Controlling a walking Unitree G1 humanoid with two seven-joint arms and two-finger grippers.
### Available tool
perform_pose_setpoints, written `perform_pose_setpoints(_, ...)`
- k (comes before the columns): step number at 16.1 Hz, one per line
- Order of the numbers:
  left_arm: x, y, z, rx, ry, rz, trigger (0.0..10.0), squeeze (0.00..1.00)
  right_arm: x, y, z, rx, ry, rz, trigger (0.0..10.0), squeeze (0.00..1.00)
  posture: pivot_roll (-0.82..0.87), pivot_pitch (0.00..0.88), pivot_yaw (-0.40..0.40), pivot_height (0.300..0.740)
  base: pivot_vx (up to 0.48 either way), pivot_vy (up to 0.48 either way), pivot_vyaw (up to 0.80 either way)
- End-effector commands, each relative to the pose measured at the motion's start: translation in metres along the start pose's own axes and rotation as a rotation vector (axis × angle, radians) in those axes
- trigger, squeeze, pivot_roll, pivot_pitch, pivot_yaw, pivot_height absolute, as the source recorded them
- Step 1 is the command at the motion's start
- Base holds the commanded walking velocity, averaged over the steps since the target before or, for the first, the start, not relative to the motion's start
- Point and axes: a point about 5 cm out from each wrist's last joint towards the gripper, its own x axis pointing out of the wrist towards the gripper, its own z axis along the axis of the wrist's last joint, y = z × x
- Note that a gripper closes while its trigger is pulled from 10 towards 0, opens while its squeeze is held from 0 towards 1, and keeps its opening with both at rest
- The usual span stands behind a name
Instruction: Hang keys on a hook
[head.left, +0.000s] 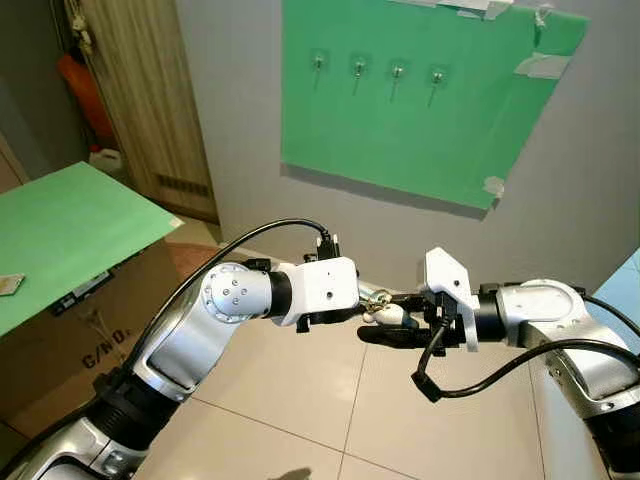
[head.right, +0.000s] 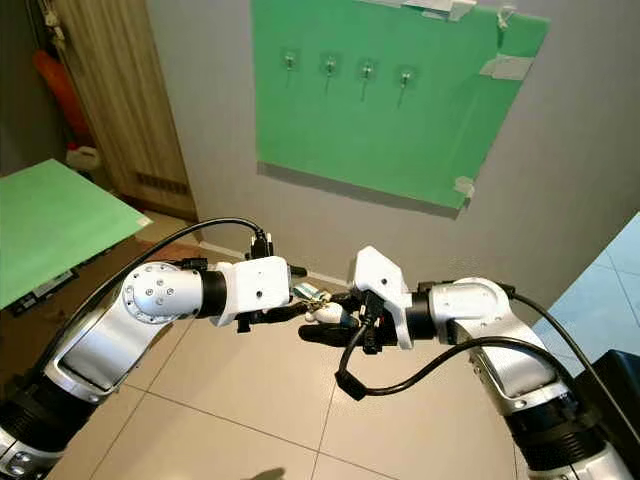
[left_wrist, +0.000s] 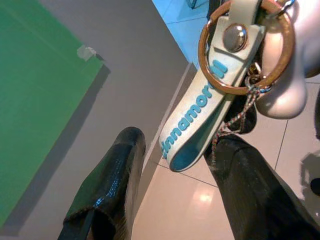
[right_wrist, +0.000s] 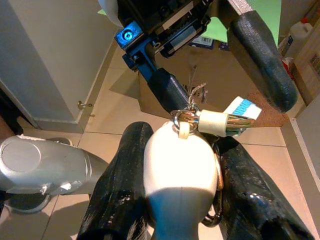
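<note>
While both arms meet in mid-air over the tiled floor (head.left: 300, 380), the keys (head.left: 380, 305) hang between the two tools, well below and in front of the green board (head.left: 420, 100) on the grey wall.

The right tool (right_wrist: 180, 200) has its two black fingers closed on the white fob (right_wrist: 179, 175) of the bunch; a metal ring (right_wrist: 182, 119) and a pale strap (right_wrist: 235, 114) stick out beyond its fingertips. The left tool (left_wrist: 175, 200) faces it from the opposite side with its fingers (left_wrist: 107, 195) spread apart. In the left wrist view the strap loop (left_wrist: 200, 115), lettered in blue, hangs down into the gap between those fingers, threaded on a copper-coloured ring (left_wrist: 245, 47), with a thin cord (left_wrist: 235, 120) trailing onto one finger. Whether the left fingers press on anything cannot be told; they look open around the strap.

Four hooks (head.left: 376, 70) sit in a row near the top of the board, all bare. A cardboard box (head.left: 70, 320) with a green sheet (head.left: 70, 225) on top stands at the robot's left, beside a wooden door (head.left: 150, 100).
</note>
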Motion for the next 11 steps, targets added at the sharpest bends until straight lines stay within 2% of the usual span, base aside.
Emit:
perform_pose_setpoints(1,-0.0011,0.0065,0.0024,0.027,0.002,0.022,0.0,0.00,-0.0015,0.0015,0.0029,-0.033,0.014,0.007,0.0,0.00,-0.07,0.000,-0.010,0.740,0.000,0.000,0.00)
perform_pose_setpoints(11,0.0010,0.0038,0.0020,0.012,-0.031,-0.004,0.0,0.00,0.0005,0.0026,0.0014,-0.039,0.021,0.007,0.0,0.00,-0.07,0.000,-0.014,0.740,0.000,0.000,0.00)
